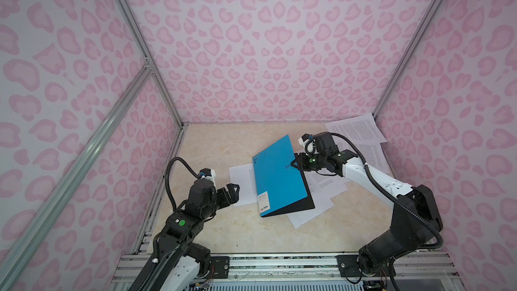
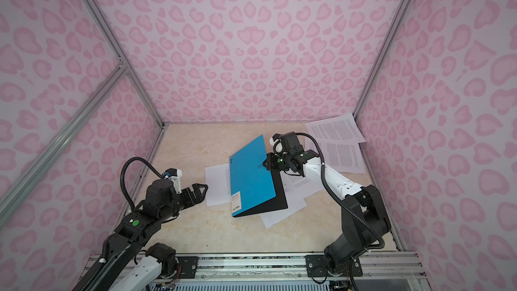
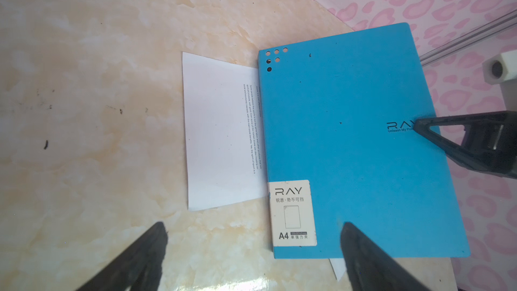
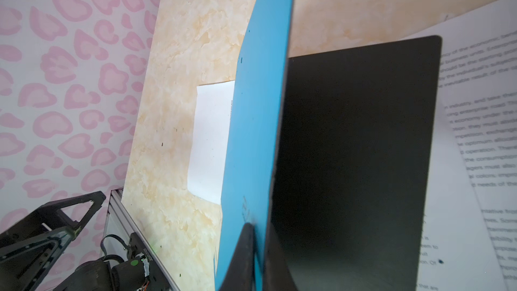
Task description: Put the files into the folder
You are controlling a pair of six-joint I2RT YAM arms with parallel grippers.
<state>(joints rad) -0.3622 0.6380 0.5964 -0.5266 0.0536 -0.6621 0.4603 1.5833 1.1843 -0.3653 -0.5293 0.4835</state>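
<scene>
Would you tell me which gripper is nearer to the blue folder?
Right. The right gripper pinches the free edge of the folder at its raised cover; the left gripper, open, sits apart beyond its spine side.

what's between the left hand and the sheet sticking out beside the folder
Nothing visible: the open left hand faces the free edge of the sheet directly. Its other part lies under the folder, whose blue cover the right hand holds lifted.
</scene>
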